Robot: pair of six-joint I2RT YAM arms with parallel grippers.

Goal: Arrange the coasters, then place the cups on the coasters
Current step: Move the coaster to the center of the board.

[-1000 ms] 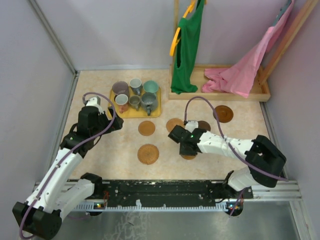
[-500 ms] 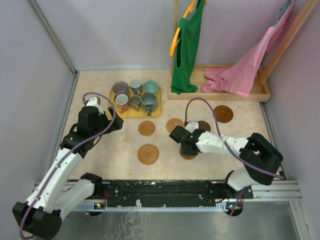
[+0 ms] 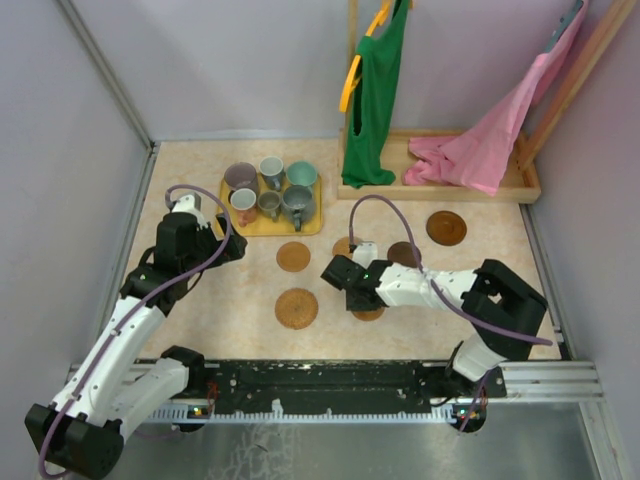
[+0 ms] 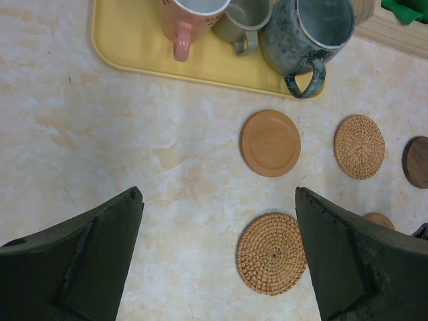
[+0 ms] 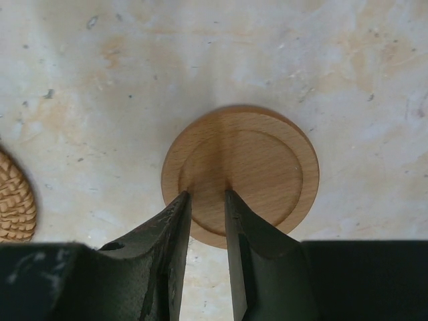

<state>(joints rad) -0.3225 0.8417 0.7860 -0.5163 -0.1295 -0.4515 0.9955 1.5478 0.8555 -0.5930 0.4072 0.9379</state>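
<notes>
Overhead, right hand pressed onto wooden coaster, mostly hidden; left hand wide, empty.

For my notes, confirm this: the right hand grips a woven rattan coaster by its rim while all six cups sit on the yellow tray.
Wrong on one point: the right wrist view shows the right hand pressing on a smooth wooden coaster, not gripping a woven one. The cups do sit on the yellow tray.

Both arms wear white shells with black joint housings; a grey-purple cable loops along each; the left gripper and right gripper have dark, matte, wedge-shaped fingers.
</notes>
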